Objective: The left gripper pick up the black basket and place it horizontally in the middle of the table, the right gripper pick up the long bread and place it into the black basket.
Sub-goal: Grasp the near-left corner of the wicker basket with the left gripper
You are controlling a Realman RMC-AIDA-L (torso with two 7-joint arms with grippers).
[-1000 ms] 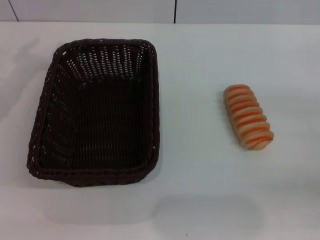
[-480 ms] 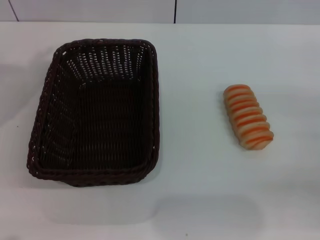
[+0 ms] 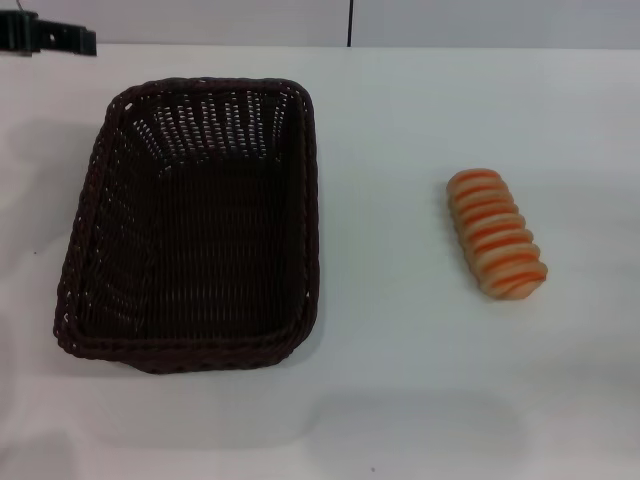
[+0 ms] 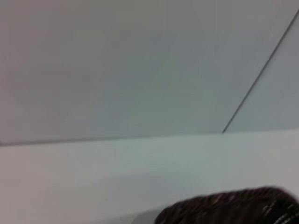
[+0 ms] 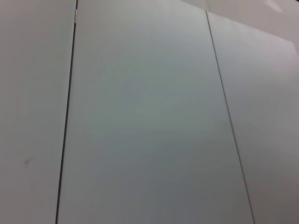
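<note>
White table (image 3: 400,400), black basket (image 3: 190,225) left, long bread (image 3: 497,234) right, left end effector (image 3: 45,38) opening unclear

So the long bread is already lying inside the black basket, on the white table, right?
Not quite. The head view shows the long bread lying on the white table to the right of the black basket, apart from it. The basket holds nothing.
</note>
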